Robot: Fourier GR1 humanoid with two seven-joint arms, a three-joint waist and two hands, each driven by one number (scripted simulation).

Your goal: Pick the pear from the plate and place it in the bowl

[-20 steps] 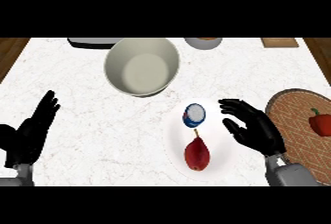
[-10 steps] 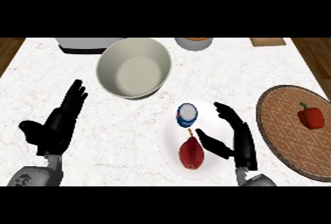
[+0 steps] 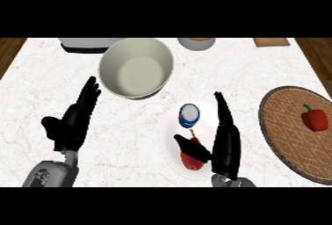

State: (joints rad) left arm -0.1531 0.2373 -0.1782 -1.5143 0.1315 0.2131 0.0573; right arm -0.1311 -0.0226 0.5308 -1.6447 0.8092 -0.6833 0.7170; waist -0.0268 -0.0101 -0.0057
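Here the right hand (image 3: pixel 225 140), fingers straight, flanks the pear (image 3: pixel 190 159); a small cup (image 3: pixel 190 114) stands just beyond

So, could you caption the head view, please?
Right hand closes on red pear on white plate; bowl waits.

Small can (image 3: pixel 190 114) between pear (image 3: pixel 190 161) and bowl (image 3: pixel 136 67).

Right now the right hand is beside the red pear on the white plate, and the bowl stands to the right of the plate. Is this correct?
Not quite. In the head view the bowl stands up and to the left of the white plate, not to its right. The rest holds: the right hand is beside the red pear.
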